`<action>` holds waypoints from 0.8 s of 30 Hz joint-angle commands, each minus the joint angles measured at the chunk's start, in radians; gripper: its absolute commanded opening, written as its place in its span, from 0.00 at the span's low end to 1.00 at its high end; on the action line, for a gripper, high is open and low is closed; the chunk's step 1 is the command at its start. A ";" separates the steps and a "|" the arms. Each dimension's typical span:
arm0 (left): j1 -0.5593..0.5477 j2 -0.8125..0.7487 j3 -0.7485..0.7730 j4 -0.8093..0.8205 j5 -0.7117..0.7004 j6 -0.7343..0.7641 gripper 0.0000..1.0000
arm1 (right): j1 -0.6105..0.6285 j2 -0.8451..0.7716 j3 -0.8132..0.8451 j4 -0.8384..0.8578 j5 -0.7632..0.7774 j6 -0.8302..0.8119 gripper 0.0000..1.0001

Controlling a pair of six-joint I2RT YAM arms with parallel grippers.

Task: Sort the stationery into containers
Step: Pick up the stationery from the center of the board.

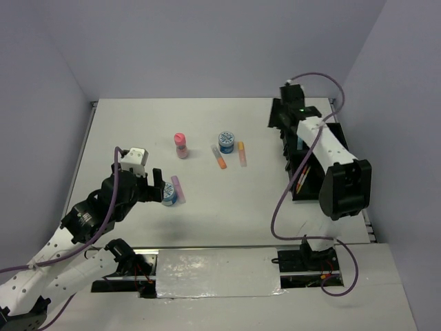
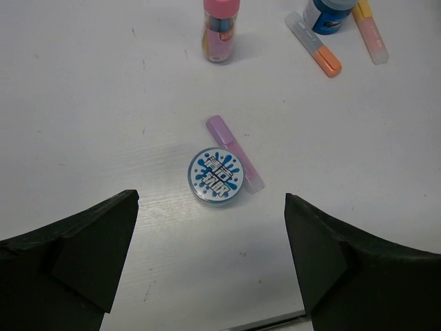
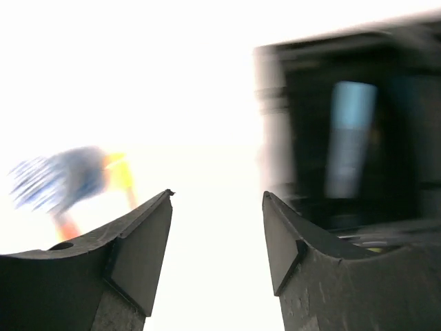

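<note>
Stationery lies on the table (image 1: 227,200), well apart from the black tray (image 1: 306,195); a patterned tub (image 2: 216,176) touches a purple marker (image 2: 234,153). Left fingers (image 2: 89,248) hang spread wide before both, so closing now would meet only air. Right fingers (image 3: 131,255) gape empty by the tray.

White table (image 1: 227,207), matte, evenly lit, shadows soft. Pale lilac walls enclose it: back wall (image 1: 220,48), left wall (image 1: 34,103), right wall (image 1: 406,89). Glossy silver sheet (image 1: 217,272) along near edge, catching glare. Metal rail (image 1: 78,162) lines table's left side.
</note>
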 commanded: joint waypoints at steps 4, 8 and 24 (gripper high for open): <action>0.005 -0.007 0.026 -0.018 -0.133 -0.040 0.99 | 0.265 -0.022 0.013 -0.008 0.008 -0.053 0.65; 0.007 -0.023 0.023 -0.016 -0.149 -0.045 0.99 | 0.337 0.063 0.027 -0.006 0.020 -0.032 0.67; 0.007 -0.012 0.018 -0.004 -0.107 -0.028 0.99 | 0.359 0.372 0.068 -0.005 -0.019 -0.027 0.58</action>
